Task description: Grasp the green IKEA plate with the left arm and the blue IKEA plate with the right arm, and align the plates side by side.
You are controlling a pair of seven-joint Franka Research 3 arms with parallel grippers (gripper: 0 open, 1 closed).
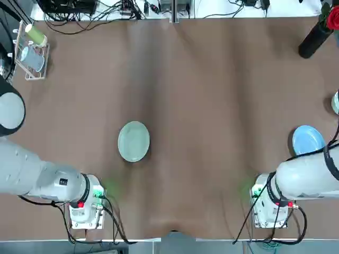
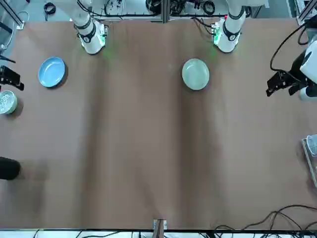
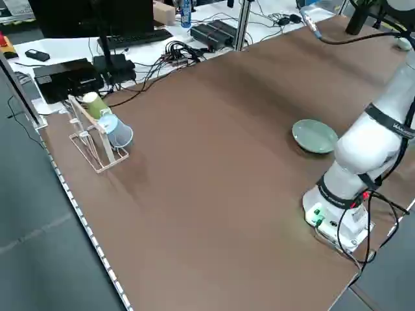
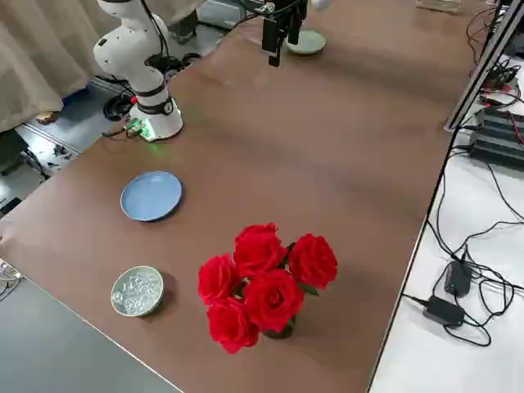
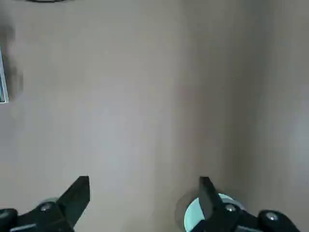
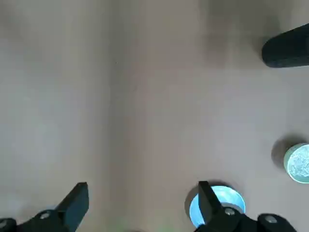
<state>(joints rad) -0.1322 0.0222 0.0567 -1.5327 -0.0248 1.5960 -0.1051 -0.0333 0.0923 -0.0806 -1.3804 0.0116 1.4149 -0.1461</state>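
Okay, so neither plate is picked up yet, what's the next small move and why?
Probably lower the open left gripper toward the rim of the green IKEA plate, which lies flat and untouched near the left arm's base. The right gripper, also open, hangs apart from the blue IKEA plate.

blue IKEA plate [image 1: 307,140] partly behind right arm [image 1: 307,177]

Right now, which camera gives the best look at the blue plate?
The right side view: the blue plate shows whole and unobstructed. The front view also shows it whole but smaller; the top view has the right arm overlapping it; a claw finger blocks the right wrist view.
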